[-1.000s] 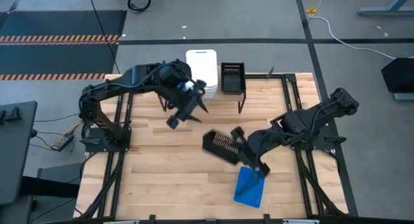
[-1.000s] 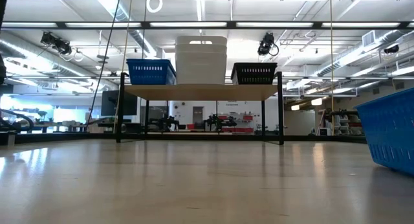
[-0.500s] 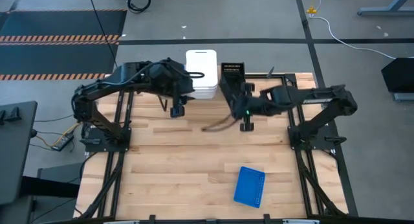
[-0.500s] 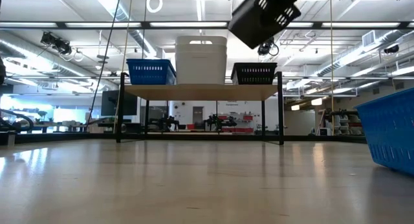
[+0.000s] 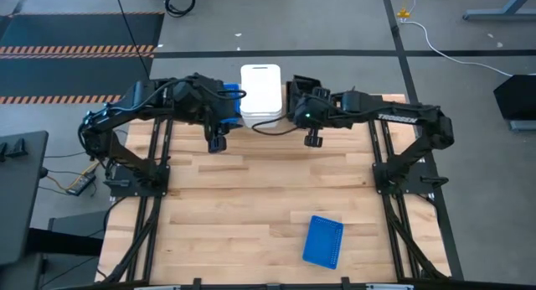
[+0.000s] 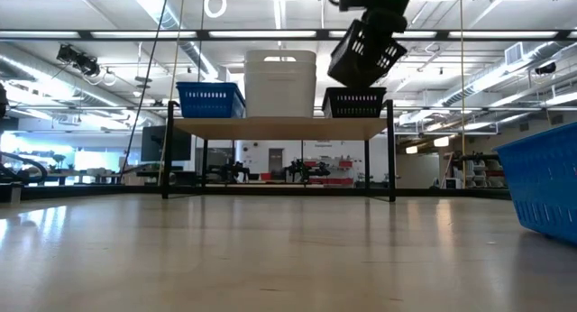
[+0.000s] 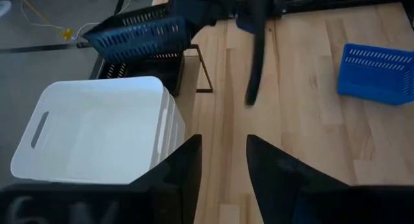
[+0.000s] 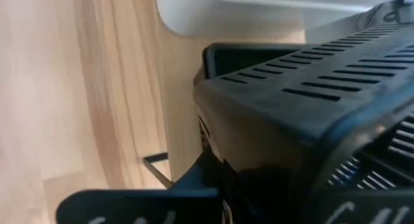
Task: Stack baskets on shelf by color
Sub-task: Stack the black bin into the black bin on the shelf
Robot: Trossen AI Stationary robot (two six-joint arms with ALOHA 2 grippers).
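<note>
- Reaching in from the table's 9 o'clock edge toward 12 o'clock: left arm, elbow bent, left gripper [image 5: 219, 137] hanging just in front of the shelf [image 6: 279, 127], near the white baskets [image 5: 260, 93].
- Showing in the left wrist view: two dark fingers [image 7: 184, 169] standing apart with a narrow gap, nothing between them, bare table [image 7: 304, 120] beneath.
- Sitting on the shelf's left end: blue basket [image 6: 209, 99], mostly hidden under the left arm from above.
- Standing at the shelf's centre: stacked white baskets, top one looking empty in the left wrist view.
- Resting on the shelf's right end: black basket [image 6: 354, 102], slotted sides facing the low camera.
- Stretching in from 3 o'clock toward 12 o'clock: right arm, right gripper [image 6: 365, 1] clamping a second black basket [image 6: 365, 52], tilted, its lower end down at the rim of the one on the shelf.
- Filling the right wrist view: that held basket, blocking the fingers.
- Lying alone toward 5 o'clock: another blue basket [image 5: 323, 240], well apart from the shelf, cut off in the low view.
</note>
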